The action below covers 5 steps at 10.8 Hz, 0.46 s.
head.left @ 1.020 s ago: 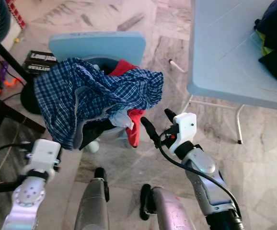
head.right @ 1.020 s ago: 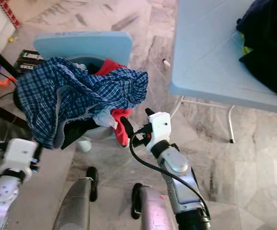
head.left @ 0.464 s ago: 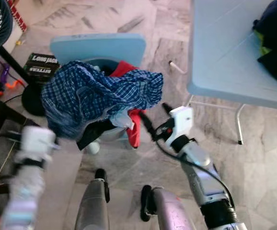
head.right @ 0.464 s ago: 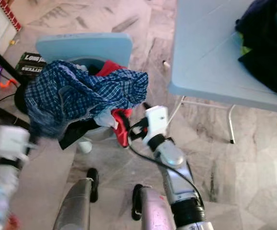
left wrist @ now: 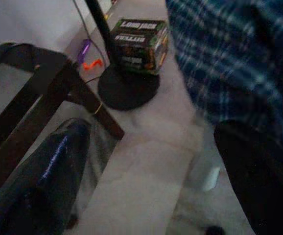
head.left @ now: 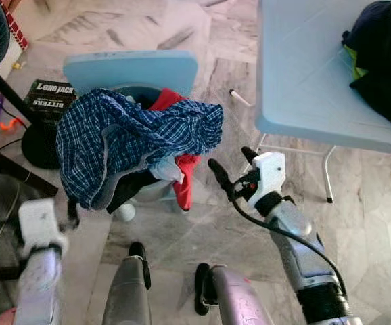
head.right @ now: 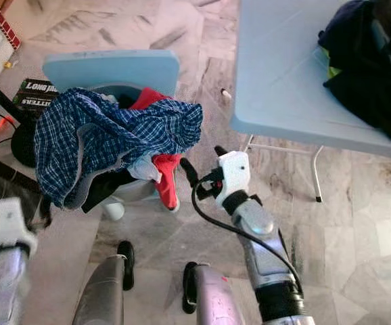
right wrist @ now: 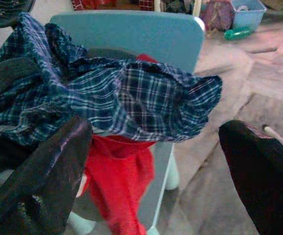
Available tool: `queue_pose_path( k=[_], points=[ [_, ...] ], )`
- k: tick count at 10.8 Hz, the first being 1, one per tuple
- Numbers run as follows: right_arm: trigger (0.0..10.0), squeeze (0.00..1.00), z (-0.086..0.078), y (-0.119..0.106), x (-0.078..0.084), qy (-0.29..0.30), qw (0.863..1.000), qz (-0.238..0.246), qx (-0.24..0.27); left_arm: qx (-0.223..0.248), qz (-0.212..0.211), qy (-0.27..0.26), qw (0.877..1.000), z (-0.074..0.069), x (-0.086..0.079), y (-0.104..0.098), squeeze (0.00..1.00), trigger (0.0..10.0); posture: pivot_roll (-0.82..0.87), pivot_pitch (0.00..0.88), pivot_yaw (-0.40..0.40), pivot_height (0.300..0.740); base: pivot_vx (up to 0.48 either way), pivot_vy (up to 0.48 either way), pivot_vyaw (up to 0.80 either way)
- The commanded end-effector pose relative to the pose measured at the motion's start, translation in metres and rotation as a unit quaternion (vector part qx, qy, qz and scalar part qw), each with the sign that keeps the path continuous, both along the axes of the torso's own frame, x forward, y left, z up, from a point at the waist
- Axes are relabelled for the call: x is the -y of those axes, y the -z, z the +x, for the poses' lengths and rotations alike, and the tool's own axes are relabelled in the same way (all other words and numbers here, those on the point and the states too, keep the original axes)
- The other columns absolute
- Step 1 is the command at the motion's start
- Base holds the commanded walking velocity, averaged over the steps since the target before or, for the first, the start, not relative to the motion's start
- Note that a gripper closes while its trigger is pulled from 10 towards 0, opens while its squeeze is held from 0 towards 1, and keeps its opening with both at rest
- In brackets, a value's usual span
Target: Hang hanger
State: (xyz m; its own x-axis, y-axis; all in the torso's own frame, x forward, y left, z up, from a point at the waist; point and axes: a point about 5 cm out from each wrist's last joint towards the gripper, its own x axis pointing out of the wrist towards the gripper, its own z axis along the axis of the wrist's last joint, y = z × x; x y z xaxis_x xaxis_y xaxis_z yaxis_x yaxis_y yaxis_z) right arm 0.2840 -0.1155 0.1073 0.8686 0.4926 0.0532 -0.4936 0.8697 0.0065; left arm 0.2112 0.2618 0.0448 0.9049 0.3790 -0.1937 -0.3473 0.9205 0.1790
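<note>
Shifted slightly beside the plaid shirt point(head.left: 134, 139), left claw point(head.left: 70, 215) unreadable; right claw point(head.left: 233, 168) spread empty.

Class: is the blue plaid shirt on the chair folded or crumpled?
Crumpled: the plaid shirt lies bunched in a heap over the chair, edges hanging unevenly.

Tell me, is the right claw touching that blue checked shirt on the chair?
Apart. In the right wrist view the right gripper has its jaws spread wide, with floor and chair showing between them and the checked shirt.
</note>
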Motion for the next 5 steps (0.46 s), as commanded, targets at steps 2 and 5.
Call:
queue_pose_path(
  k=[2,5],
  points=[
    [10.0,0.00,-0.004,0.002,-0.012,-0.012,1.000,0.010,-0.006,0.001,0.113,0.059,0.992,-0.011,0.001,-0.009,0.61,10.0,0.04,0.319,-0.096,0.740,0.000,0.000,0.00],
    [10.0,0.00,-0.007,0.004,-0.010,-0.010,1.000,0.007,-0.007,0.028,0.189,0.151,0.970,-0.024,0.019,-0.019,0.62,10.0,0.04,0.335,-0.080,0.740,0.000,0.000,0.00]
  ],
)
